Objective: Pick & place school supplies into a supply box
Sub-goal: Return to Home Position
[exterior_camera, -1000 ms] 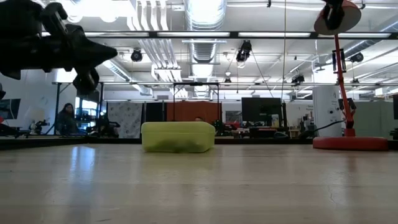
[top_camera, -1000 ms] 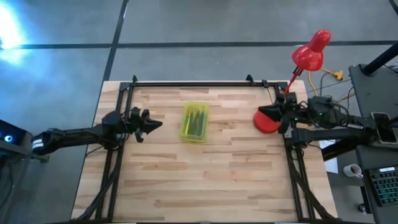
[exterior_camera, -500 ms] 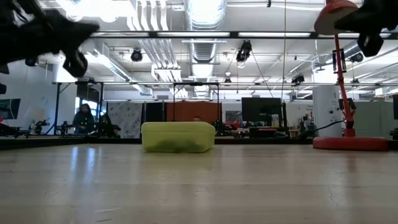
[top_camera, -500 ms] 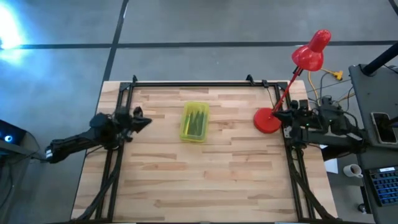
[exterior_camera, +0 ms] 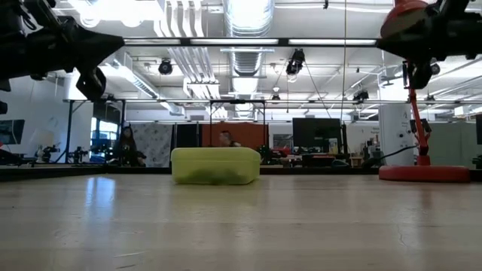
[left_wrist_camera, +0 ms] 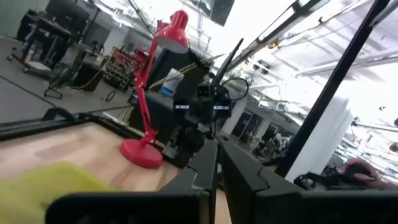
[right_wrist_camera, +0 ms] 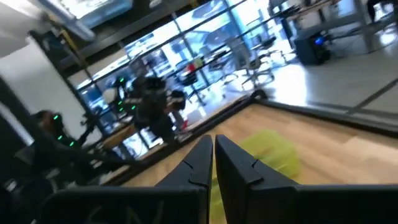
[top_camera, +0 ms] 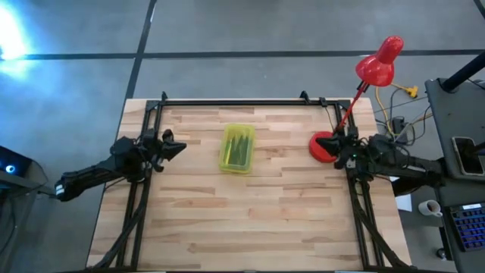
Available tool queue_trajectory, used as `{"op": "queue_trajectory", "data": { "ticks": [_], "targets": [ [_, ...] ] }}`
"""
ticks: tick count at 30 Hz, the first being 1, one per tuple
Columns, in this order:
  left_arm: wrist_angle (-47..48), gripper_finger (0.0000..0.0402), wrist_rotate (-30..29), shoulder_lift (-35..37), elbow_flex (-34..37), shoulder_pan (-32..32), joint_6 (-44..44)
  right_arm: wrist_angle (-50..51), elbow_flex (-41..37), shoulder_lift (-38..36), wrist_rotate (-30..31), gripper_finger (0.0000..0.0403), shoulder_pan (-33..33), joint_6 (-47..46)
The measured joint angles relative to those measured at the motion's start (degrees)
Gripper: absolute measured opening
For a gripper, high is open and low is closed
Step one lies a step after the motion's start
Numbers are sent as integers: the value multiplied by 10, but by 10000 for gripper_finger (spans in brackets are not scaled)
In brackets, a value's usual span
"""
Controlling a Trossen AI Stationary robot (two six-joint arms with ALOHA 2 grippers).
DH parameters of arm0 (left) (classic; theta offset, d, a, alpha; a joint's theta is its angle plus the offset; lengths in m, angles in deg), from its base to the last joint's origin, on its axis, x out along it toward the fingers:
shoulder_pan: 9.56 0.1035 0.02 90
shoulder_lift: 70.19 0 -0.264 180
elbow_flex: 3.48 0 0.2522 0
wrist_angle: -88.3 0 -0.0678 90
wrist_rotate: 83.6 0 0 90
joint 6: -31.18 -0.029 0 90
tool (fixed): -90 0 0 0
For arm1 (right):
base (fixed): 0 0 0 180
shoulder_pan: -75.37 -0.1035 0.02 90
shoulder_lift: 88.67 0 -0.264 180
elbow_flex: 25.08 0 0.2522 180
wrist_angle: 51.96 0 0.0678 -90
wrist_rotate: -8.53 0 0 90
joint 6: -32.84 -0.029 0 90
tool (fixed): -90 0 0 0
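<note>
Left gripper (top_camera: 176, 146), mine: fingers pressed together, nothing held, raised at left-centre of the high view. Right gripper (top_camera: 336, 145), mine: fingers likewise closed and empty, at right-centre, overlapping the base of the red lamp (top_camera: 377, 65). Supply box (top_camera: 237, 148): translucent yellow-green, lid down, dark green shapes showing through; lies centre frame between my grippers, apart from both. Table (top_camera: 265, 220): pale wooden planks. Room beyond, low view: ceiling lights and ducts.

No readable text, labels, brands or numbers anywhere.
</note>
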Motion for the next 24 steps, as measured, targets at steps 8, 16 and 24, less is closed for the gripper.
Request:
{"op": "queue_trajectory", "data": {
  "ticks": [8,16,24],
  "targets": [
    [10,6,1,-3,0,0,0,-7,-28,7,-1,13,-93,0],
    [35,6,1,-8,0,-15,0,-118,-93,11,-1,13,-135,0],
    [79,6,1,-7,0,-40,0,-120,-114,11,-1,13,-134,0]
  ]
}}
